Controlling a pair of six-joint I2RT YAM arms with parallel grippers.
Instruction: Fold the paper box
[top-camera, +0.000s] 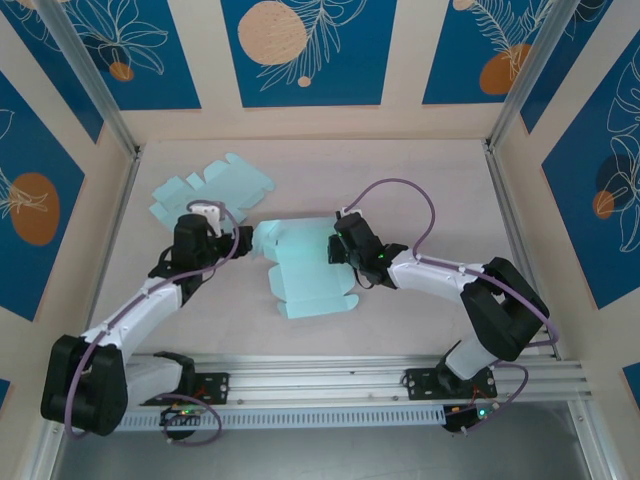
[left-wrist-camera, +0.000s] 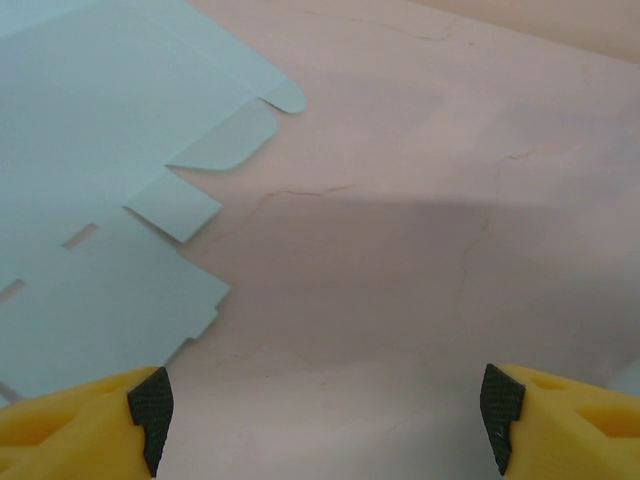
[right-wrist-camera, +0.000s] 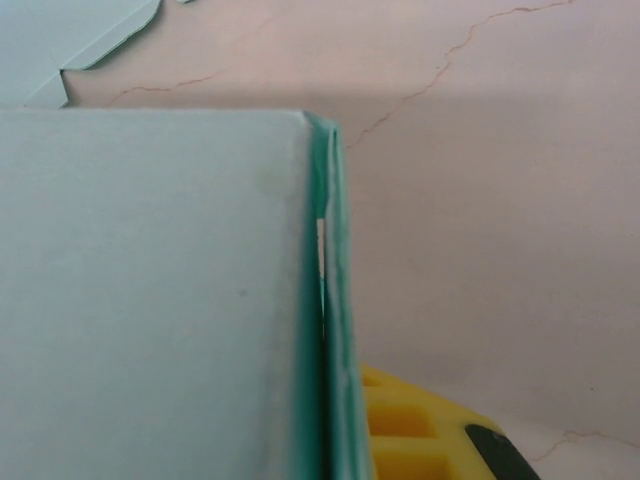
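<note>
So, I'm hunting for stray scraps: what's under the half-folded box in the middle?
The right gripper holds the paper box over the table, which is pink and bare around its edges. Anything beneath its panels is covered from view.

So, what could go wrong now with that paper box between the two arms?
1. The right gripper pinches only one folded edge of the box; the thin paper might slip out or crease there.
2. The left gripper stands open with nothing between its fingers, so closing now might miss the box.
3. The spare flat sheet lies close to the left arm, which might drag it.
</note>
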